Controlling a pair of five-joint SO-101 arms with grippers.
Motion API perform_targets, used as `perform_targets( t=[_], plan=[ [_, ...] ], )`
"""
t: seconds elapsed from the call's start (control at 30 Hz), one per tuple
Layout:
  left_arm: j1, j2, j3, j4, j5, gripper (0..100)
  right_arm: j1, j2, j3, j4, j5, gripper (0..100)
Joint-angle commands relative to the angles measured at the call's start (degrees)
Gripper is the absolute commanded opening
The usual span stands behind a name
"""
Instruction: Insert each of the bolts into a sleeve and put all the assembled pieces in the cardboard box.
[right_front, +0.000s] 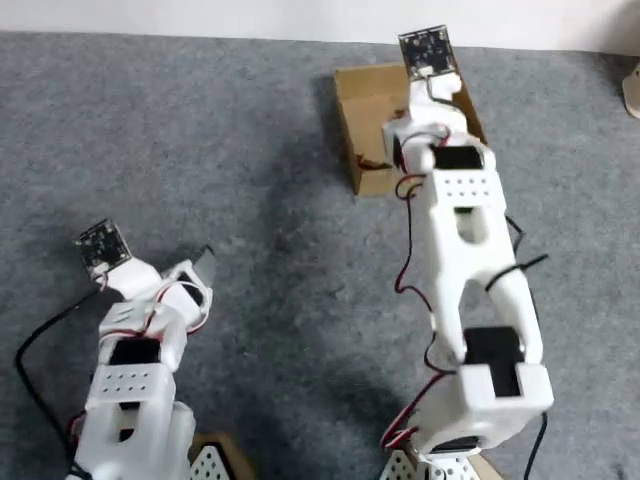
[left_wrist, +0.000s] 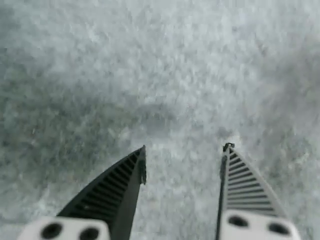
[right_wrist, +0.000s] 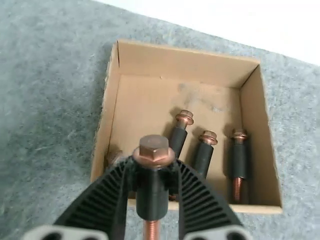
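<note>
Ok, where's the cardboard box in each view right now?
High view: cardboard box at top centre, partly under the right arm.
Right wrist view: cardboard box just beyond the right gripper, which holds a sleeved bolt.
Left wrist view: left gripper above grey mat.
Shared landmark: the grey mat.

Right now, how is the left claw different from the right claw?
The left claw is open and empty; the right claw is shut on a copper bolt in a black sleeve. The left claw hangs over bare grey carpet; the right claw hangs over the cardboard box, where other sleeved bolts lie. Both have black ribbed fingers.
</note>
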Motion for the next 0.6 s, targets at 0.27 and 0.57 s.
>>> perform_targets(
  t=[0.27, 0.57],
  plan=[
    [-0.6, -1.2, 0.8, -4.0, 0.5, 24, 0.4, 6.5, -14.7, 0.7, 0.5, 0.4],
    [-0.6, -1.1, 0.8, -4.0, 0.5, 24, 0.3, 20.6, -30.1, 7.7, 0.1, 0.4]
  ],
)
